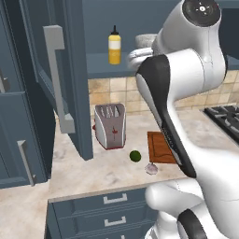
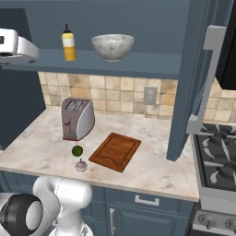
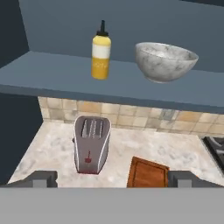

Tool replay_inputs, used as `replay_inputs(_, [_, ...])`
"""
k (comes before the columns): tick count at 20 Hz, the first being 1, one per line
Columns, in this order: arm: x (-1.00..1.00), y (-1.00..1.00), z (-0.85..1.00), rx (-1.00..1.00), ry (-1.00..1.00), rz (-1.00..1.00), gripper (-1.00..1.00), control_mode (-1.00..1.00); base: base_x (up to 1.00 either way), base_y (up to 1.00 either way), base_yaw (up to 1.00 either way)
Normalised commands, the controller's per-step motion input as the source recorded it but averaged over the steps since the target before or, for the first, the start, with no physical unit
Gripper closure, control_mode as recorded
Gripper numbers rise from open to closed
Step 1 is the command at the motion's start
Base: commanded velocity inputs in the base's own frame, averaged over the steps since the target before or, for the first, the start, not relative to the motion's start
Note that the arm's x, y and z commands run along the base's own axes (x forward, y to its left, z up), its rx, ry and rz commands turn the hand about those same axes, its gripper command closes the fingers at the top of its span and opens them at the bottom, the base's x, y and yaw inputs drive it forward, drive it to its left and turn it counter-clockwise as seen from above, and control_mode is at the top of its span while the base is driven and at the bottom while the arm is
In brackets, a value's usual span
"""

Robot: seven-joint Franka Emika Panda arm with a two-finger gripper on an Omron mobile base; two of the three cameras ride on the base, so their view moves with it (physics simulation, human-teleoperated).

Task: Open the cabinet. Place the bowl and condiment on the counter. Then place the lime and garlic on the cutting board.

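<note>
Cabinet (image 2: pixel 193 69) doors are swung wide, both of them, so the shelf is all mine. Counter (image 2: pixel 41 143) below is the beige marble stuff with a toaster (image 2: pixel 77 118) standing on it.

Biggest item up there is the bowl (image 3: pixel 165 61) — speckled stone, sitting upright on the shelf with its mouth facing up, just to the right of the bottle in the hand view. I'd guess it's heavy and hard, probably slick too, and it would chip if dropped. No handle, so my bet is pinching the rim wall, one finger inside and one outside. It's round, so no real long axis to line up with.

Cutting board (image 2: pixel 115 151) lies flat on the counter right of the toaster, its long side running diagonally away from the front edge in the right base view. Nothing on it yet.

The condiment (image 3: pixel 101 57) is a yellow bottle standing upright on the shelf, long axis vertical, dark cap pointing up. Probably light and a bit squishy — I'd take it across the body around the pale label band, not the skinny cap.

Lime (image 2: pixel 77 150) and garlic (image 2: pixel 81 165) sit on the counter just left of the board, near each other but not touching. Lime should be firm and roll-prone, garlic lighter with papery skin.

My gripper (image 3: pixel 112 178) is spread wide and holding nothing, level with the shelf front.
</note>
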Motion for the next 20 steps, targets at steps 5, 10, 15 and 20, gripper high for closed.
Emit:
replay_inputs(5, [0.98, -0.29, -0.10, 0.00, -0.07, -0.07, -1.00, -1.00, 0.00, 0.00, 0.00])
replay_inputs(10, [0.95, -0.02, 0.00, 0.00, -0.12, 0.00, -1.00, -1.00, 0.00, 0.00, 0.00])
replay_inputs(15, [0.77, 0.16, 0.00, 0.00, -0.09, 0.00, -1.00, -1.00, 0.00, 0.00, 0.00])
replay_inputs(20, [0.63, 0.16, 0.00, 0.00, 0.00, 0.00, -1.00, -1.00, 0.00, 0.00, 0.00])
